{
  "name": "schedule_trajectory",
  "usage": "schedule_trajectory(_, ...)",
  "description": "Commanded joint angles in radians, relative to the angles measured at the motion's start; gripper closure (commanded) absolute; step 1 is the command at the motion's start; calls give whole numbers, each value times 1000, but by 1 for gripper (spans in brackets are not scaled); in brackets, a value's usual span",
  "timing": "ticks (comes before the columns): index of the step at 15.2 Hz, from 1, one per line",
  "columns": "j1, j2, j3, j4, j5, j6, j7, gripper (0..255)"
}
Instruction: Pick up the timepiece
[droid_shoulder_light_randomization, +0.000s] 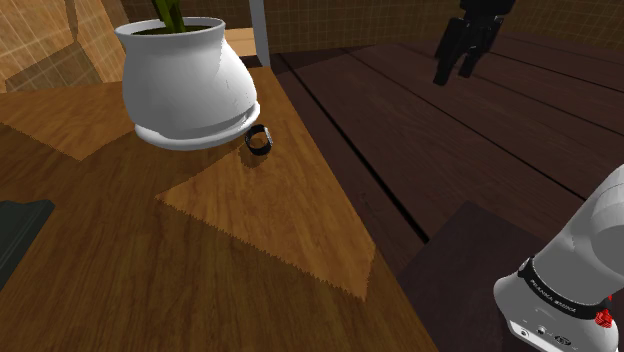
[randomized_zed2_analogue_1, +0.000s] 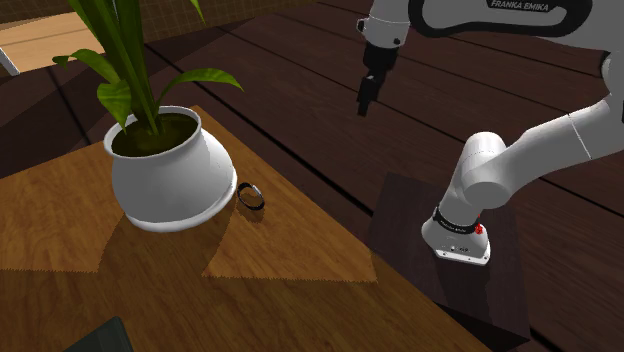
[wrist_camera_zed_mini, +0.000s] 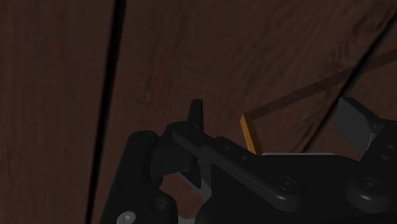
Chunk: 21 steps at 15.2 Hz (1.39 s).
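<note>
The timepiece is a small dark wristwatch (droid_shoulder_light_randomization: 258, 141) standing on edge on the wooden table (droid_shoulder_light_randomization: 150, 270), right against the base of a white plant pot (droid_shoulder_light_randomization: 185, 85). The second exterior view has the watch (randomized_zed2_analogue_1: 250, 196) at the pot's right side. My black gripper (droid_shoulder_light_randomization: 452, 76) hangs high over the dark plank floor, well off the table and far from the watch, toward the shoulder view's upper right. It points down (randomized_zed2_analogue_1: 362, 108) with its fingers (wrist_camera_zed_mini: 196, 118) apart and nothing between them.
The white pot (randomized_zed2_analogue_1: 165, 175) holds a green leafy plant and crowds the watch on one side. A flat dark object (droid_shoulder_light_randomization: 20, 230) lies near the table's left edge. The arm's base sits on a dark box stand (randomized_zed2_analogue_1: 490, 290) beside the table. Dark floor (droid_shoulder_light_randomization: 450, 150) lies under the gripper.
</note>
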Motion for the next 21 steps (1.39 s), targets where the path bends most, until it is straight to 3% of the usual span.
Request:
schedule_trajectory(1, 0, 0, 0, 0, 0, 0, 0, 0)
schedule_trajectory(12, 10, 192, 286, 174, 60, 62, 389, 0)
schedule_trajectory(17, -7, 338, 418, 315, 28, 75, 577, 0)
schedule_trajectory(21, -20, 487, 527, 460, -42, 68, 740, 0)
